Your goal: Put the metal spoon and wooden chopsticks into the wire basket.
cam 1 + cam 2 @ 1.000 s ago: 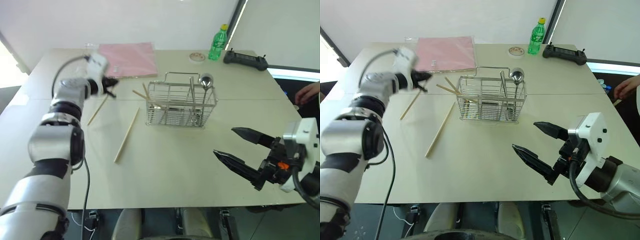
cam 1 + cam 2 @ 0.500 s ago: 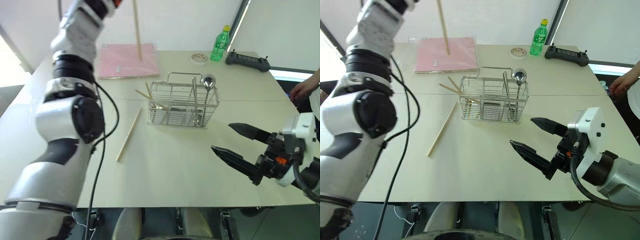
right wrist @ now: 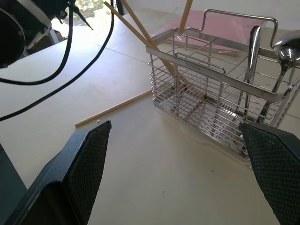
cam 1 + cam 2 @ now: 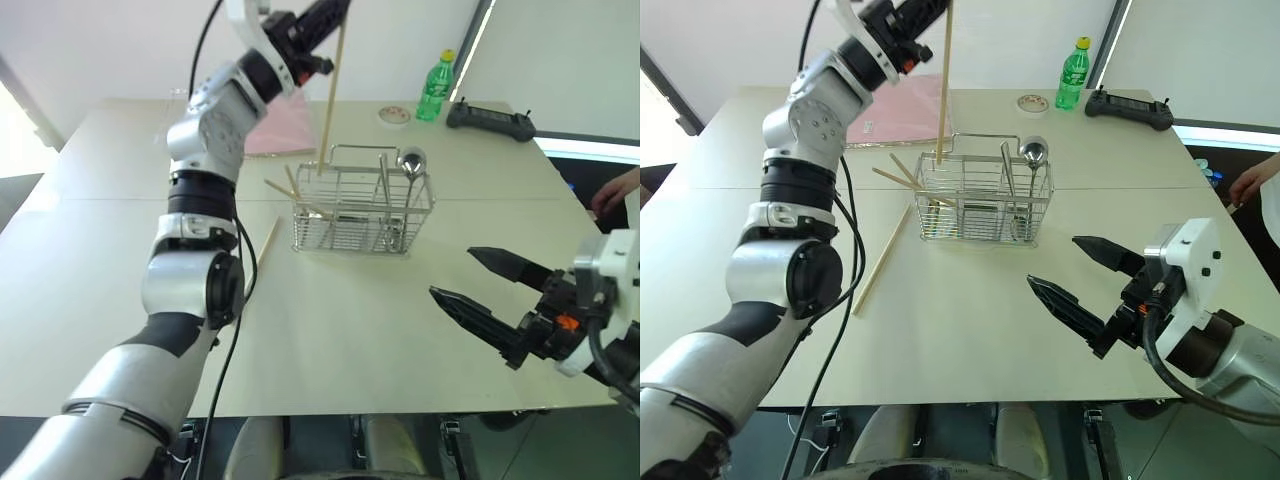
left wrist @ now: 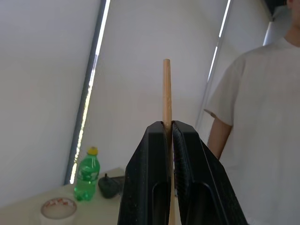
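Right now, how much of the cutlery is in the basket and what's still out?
Done: the metal spoon stands in the wire basket, and two chopsticks already lean out of its left end. In hand: the left gripper is shut on a chopstick, held upright over the basket's left end. Left: one chopstick lies on the table beside the basket. The right gripper is open.

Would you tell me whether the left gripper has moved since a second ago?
Yes. The left gripper, shut on a chopstick, has risen from the table and swung right, over the wire basket.
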You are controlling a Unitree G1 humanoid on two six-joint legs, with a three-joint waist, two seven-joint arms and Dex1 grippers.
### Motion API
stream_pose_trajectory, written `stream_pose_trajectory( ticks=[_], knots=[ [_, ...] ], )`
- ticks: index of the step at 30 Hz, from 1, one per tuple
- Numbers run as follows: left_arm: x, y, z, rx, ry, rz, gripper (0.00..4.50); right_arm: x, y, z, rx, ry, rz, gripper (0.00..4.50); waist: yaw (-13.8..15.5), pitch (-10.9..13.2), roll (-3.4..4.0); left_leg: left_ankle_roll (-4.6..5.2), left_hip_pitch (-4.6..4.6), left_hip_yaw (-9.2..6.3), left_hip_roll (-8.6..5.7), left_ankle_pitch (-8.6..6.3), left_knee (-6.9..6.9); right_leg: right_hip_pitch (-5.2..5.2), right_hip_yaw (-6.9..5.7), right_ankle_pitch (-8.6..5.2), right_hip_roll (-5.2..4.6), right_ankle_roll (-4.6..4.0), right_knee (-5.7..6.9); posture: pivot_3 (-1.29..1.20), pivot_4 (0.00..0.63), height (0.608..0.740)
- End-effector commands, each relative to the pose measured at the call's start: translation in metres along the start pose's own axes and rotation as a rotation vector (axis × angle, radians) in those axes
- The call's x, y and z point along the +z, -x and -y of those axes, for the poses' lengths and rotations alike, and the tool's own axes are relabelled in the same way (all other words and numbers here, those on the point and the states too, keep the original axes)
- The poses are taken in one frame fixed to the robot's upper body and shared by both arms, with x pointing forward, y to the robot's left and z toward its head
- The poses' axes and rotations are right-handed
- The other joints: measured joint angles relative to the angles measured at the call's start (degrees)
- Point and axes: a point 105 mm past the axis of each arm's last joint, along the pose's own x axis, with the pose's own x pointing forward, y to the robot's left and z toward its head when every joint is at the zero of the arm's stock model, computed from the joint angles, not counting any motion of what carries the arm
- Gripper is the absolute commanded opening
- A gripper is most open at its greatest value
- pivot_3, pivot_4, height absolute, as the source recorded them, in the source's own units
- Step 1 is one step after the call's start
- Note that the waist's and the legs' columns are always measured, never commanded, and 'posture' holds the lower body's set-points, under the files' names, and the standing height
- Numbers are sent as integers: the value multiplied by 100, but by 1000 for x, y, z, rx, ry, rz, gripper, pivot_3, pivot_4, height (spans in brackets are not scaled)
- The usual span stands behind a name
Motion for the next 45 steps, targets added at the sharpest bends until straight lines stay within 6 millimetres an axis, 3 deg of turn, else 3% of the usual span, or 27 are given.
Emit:
stream_pose_trajectory(
  ticks=[1, 5, 10, 11, 15, 19, 24, 26, 29, 33, 40, 45],
  knots=[
    [0, -3, 22, -80, -33, 4, 39, 11, 1, -5, 4, 28, 53, 4500, -3, 0, 0, 0, 0, 0, 0, 0, 0, 1, 0, 0, -1, 0, -1, 0, 150, 721],
    [-15, 5, 25, -74, 14, -12, 1535, 14, 1, -3, -5, 20, 65, 4500, -8, -1, 2, 0, 0, -2, 0, 0, -5, -2, 1, -1, 0, -1, -1, 0, 150, 721],
    [-12, 9, 26, -77, 70, -6, 4251, 16, 1, 0, -12, 11, 72, 4500, -17, -1, 2, 1, 1, -3, 1, 0, -3, -3, 1, -1, 4, -1, 2, 0, 150, 721],
    [-10, 10, 26, -80, 73, -6, 4456, 16, 1, 1, -12, 10, 72, 4500, -15, -1, 2, 1, 3, -3, 0, 0, -3, -1, 1, -1, 4, -2, 2, 0, 150, 721],
    [14, 16, 26, -100, 73, 10, 4456, 16, -1, 2, -10, 4, 73, 4500, -22, -1, 2, 1, 2, -3, 0, 0, -3, -1, 1, -1, 3, -2, 1, 0, 150, 721],
    [57, 25, 0, 3, -9, 9, 4456, 15, -2, 3, -9, 1, 74, 4500, -25, 0, 2, 1, 1, -5, 1, 0, -4, -7, 1, -1, 7, -3, 5, 0, 150, 721],
    [62, 43, -42, 196, -172, -203, 4456, 13, -3, 2, -5, -5, 77, 4500, -12, -6, 11, 1, 5, -4, 1, 0, -10, -3, 1, -2, 8, -2, 1, 0, 150, 721],
    [53, 55, -56, 246, -268, -352, 4456, 11, -4, 2, -5, -9, 76, 4500, 19, -5, 10, 1, 6, -5, -1, 0, -8, 2, 0, -3, 4, -2, 0, 0, 150, 721],
    [2, 94, -81, 335, -241, -730, 4456, 8, -7, 0, 6, -25, 82, 4500, -8, -4, 8, 1, 2, -5, -1, 0, -4, 1, 1, -2, 4, -5, -3, 0, 150, 721],
    [-44, 123, -89, 376, -209, -962, 4456, 5, -11, -1, 15, -35, 89, 4500, -18, -3, 7, 1, -3, -5, 1, 0, -7, -8, 1, -2, 0, -5, -3, 0, 150, 721],
    [-105, 159, -83, 425, -101, -1169, 4456, 1, -13, -6, 11, -47, 100, 4500, -20, -3, 8, 3, -17, -5, 3, -1, -18, -28, 2, -2, 0, -5, 1, 0, 150, 721],
    [-123, 172, -78, 464, -64, -1212, 4456, 1, -12, -7, -3, -50, 106, 4500, -20, -3, 7, 3, -14, -7, 4, -1, -13, -27, 2, -2, 2, -5, 5, 0, 150, 721]
  ],
)
